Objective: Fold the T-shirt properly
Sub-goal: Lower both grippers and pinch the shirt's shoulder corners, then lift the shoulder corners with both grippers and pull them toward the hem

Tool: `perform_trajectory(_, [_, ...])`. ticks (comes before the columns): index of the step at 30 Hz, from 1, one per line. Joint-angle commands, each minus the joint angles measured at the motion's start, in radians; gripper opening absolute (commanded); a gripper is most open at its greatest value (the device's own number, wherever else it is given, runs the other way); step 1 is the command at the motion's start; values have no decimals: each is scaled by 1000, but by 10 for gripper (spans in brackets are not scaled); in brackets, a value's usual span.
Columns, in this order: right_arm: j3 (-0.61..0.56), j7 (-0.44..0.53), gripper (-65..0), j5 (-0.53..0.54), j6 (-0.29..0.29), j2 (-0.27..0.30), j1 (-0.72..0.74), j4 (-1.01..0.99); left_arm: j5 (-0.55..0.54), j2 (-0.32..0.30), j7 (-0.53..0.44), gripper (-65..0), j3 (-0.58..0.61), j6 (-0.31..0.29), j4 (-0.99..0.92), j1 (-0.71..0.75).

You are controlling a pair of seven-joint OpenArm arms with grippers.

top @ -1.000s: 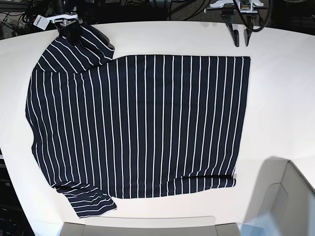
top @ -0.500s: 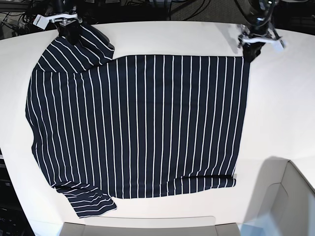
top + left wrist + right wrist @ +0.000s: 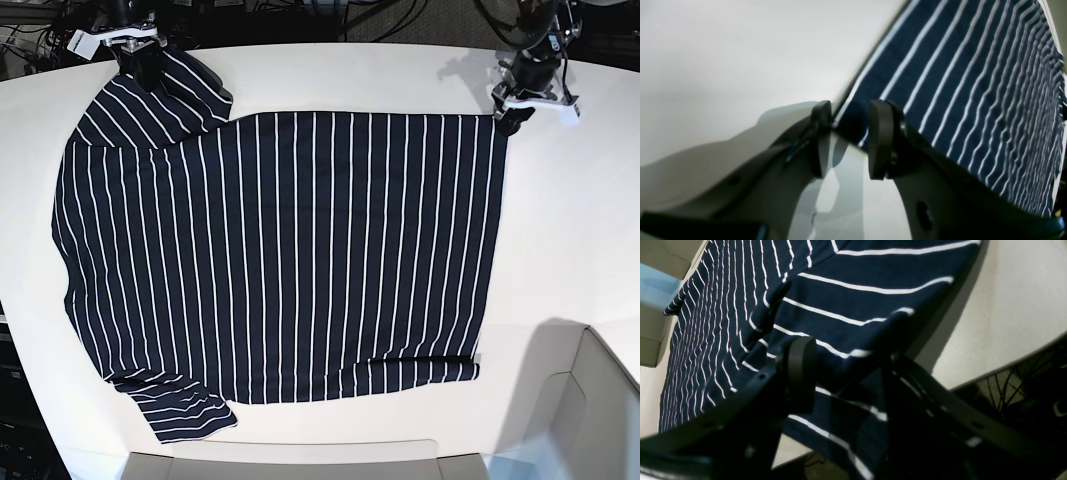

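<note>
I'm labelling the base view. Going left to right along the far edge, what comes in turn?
Right hand at the sleeve, then the shirt hem corner, then the left hand, then bare table.

I see a white table (image 3: 560, 230) with a rounded far edge, and 1 garment lying directly on it: the T-shirt (image 3: 290, 255), dark navy with thin white stripes, spread flat over most of the middle. Its 2 short sleeves sit at the left of my base view, 1 near the far edge and 1 near the front edge. Bare tabletop shows on the right side.
</note>
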Motion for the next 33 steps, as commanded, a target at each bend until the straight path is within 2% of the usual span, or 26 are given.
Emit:
perform_trajectory(1, [3, -31, -378, -5, -20, 7, -15, 1, 4, -3, 25, -448, -2, 4, 6, 11])
perform_trajectory(7, [3, -31, -378, -10, -20, 7, -16, 3, 6, -8, 19, -448, 58, 3, 6, 10])
perform_trajectory(13, [3, -30, -379, -137, -20, 0, -12, 17, 7, -8, 14, -451, 96, 4, -6, -30])
perform_trajectory(15, [3, -30, -387, -156, -20, -3, -12, 33, 7, -6, 14, -481, 86, 4, -15, -38])
perform_trajectory(18, [5, -30, -465, -154, -20, -13, -15, 46, 7, -8, 14, -578, 86, 6, -17, -37])
perform_trajectory(20, [29, -31, -554, -156, -20, -14, -19, 52, 7, -8, 14, -650, 84, 8, -17, -35])
perform_trajectory(22, [58, -31, -634, -157, -20, -22, -22, 52, 7, -9, 14, -650, 84, 8, -17, -32])
perform_trajectory(23, [71, -31, -650, -160, -20, -29, -30, 53, 7, -9, 14, -650, 84, 8, -15, -32])
perform_trajectory(26, [110, -30, -650, -160, -20, -40, -58, 83, 7, -9, 14, -650, 81, 8, -12, -29])
perform_trajectory(30, [173, -28, -650, -160, -19, -82, -107, 135, 4, -6, 15, -650, 0, 4, -11, 29])
perform_trajectory(32, [198, -28, -650, -162, 3, -88, -127, 147, 0, -6, 15, -650, -33, 3, -5, 54])
perform_trajectory(33, [209, -28, -650, -156, 33, -89, -136, 149, 4, -6, 15, -650, -48, 3, 6, 68])
